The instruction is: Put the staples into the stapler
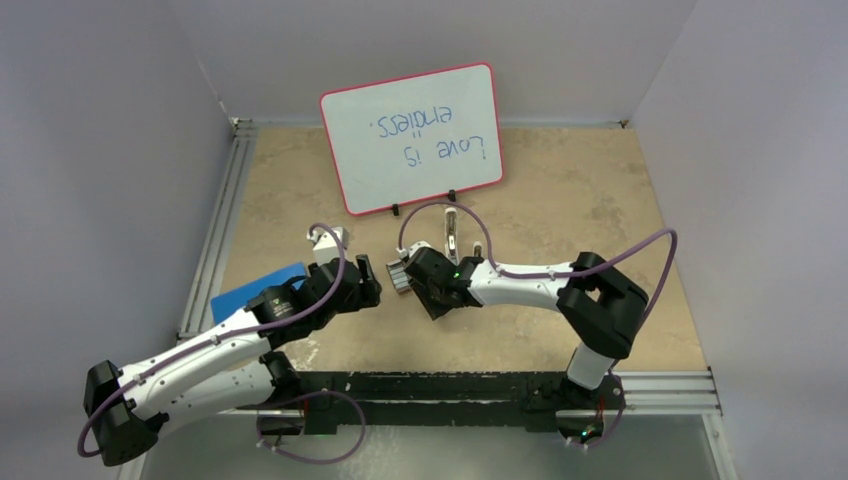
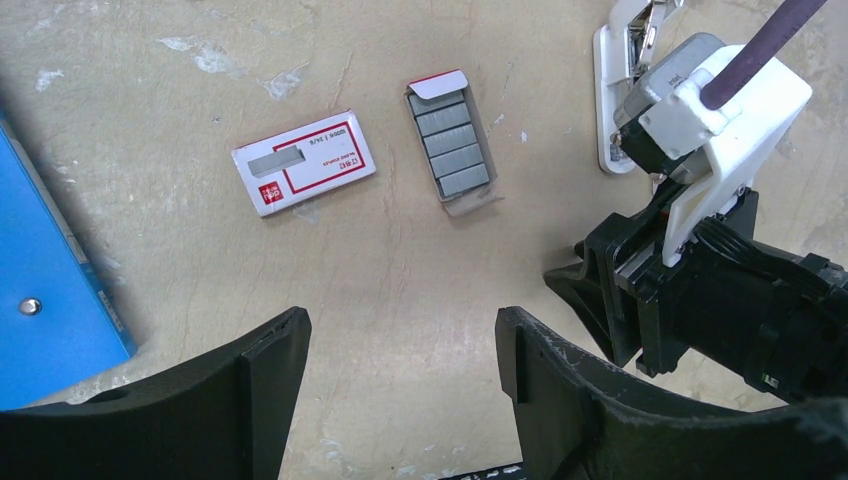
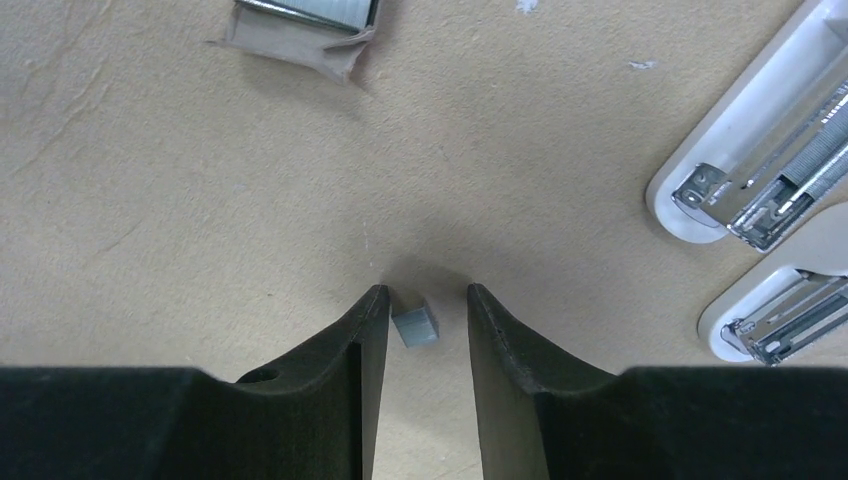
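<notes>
The stapler (image 3: pixel 745 160) lies opened flat on the table, its white halves apart and the metal channel showing; it also shows in the left wrist view (image 2: pixel 610 100) and from above (image 1: pixel 452 236). Staples (image 2: pixel 452 135) sit as grey strips in their tray. A small loose block of staples (image 3: pixel 415 326) lies on the table between the fingers of my right gripper (image 3: pixel 420 300). It touches the left finger and stands clear of the right one. My left gripper (image 2: pixel 400 335) hovers open over bare table, nearer than the tray, with nothing in it.
The red and white staple box sleeve (image 2: pixel 305 162) lies left of the tray. A blue flat object (image 2: pixel 40 280) is at the far left. A whiteboard (image 1: pixel 410 135) stands at the back. The right arm's wrist (image 2: pixel 700 130) crowds the area beside the stapler.
</notes>
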